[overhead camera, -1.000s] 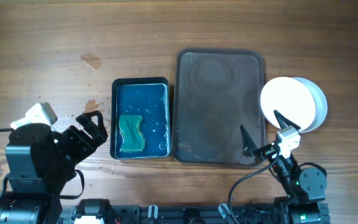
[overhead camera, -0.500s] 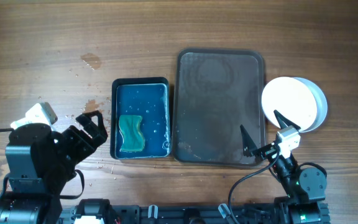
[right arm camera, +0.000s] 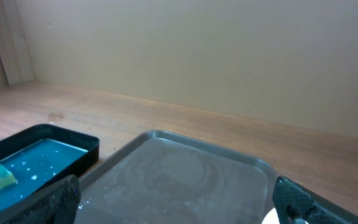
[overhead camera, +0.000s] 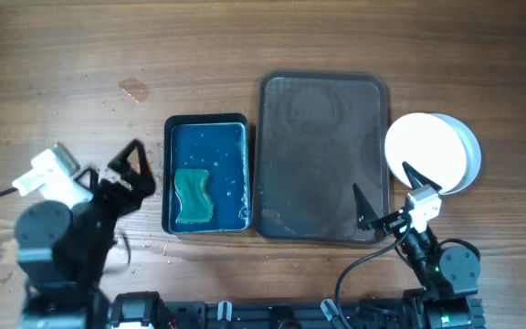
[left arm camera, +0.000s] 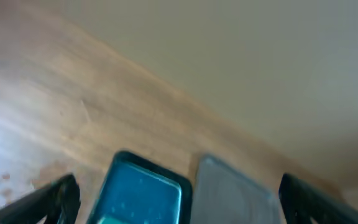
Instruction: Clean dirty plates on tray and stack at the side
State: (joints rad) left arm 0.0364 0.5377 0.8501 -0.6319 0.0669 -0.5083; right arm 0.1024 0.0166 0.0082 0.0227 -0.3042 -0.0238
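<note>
- Brown tray (overhead camera: 322, 155) at centre, faint rings on it.
- White plates (overhead camera: 427, 151) stacked just right of it.
- Blue basin (overhead camera: 206, 132) left of the tray, holding a green sponge (overhead camera: 191, 196).
- Left gripper (overhead camera: 138, 170) beside the basin, fingers spread.
- Right gripper (overhead camera: 379, 179) over the tray's near right corner, fingers spread.

A: Wooden tabletop (overhead camera: 245, 46) carrying three things here: the blue basin (overhead camera: 205, 118) on the left, the dark tray (overhead camera: 322, 164) just beside it.
B: And the white plates (overhead camera: 427, 151) are stacked at the tray's right rim. Wet spots (overhead camera: 135, 89) over on the far left!

Blue basin (overhead camera: 219, 155) (green sponge (overhead camera: 191, 196) inside) on wooden table (overhead camera: 80, 46).
</note>
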